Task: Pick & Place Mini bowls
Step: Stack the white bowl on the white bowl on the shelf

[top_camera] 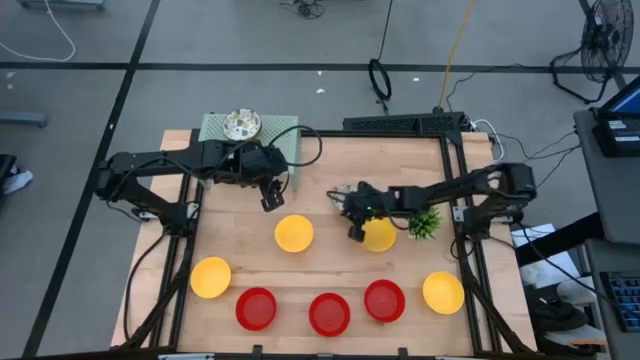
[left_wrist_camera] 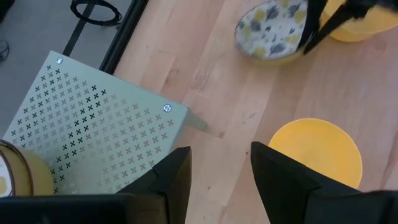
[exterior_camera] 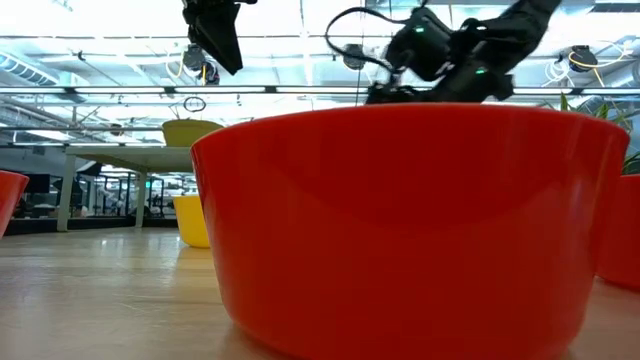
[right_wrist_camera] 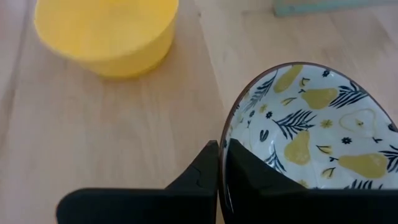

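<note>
The right gripper (right_wrist_camera: 219,163) is pinched shut on the rim of a patterned bowl (right_wrist_camera: 311,140), one finger inside the wall and one outside. The bowl is white with yellow pears and dark leaves, and in the right wrist view it hangs tilted, its open face turned partly toward the camera. From above, this gripper (top_camera: 356,232) sits at the edge of a yellow bowl (top_camera: 380,236), just beside the small green plant (top_camera: 425,222); the patterned bowl itself is hard to make out there. In the left wrist view it shows with dark fingers crossing its rim (left_wrist_camera: 272,30).

The left gripper (top_camera: 271,198) hovers near the perforated green plate (top_camera: 285,140) at the table's far edge, its fingers (left_wrist_camera: 171,177) standing moderately apart and holding nothing. Another patterned bowl (top_camera: 242,124) sits on that plate. A second yellow bowl (top_camera: 294,233) lies on the wood between the two grippers.

Taking the plant as the mark, two more yellow bowls (top_camera: 211,277) (top_camera: 443,292) and three red bowls (top_camera: 256,308) (top_camera: 329,313) (top_camera: 384,300) lie upright, nearer the table's (top_camera: 330,170) front edge.
</note>
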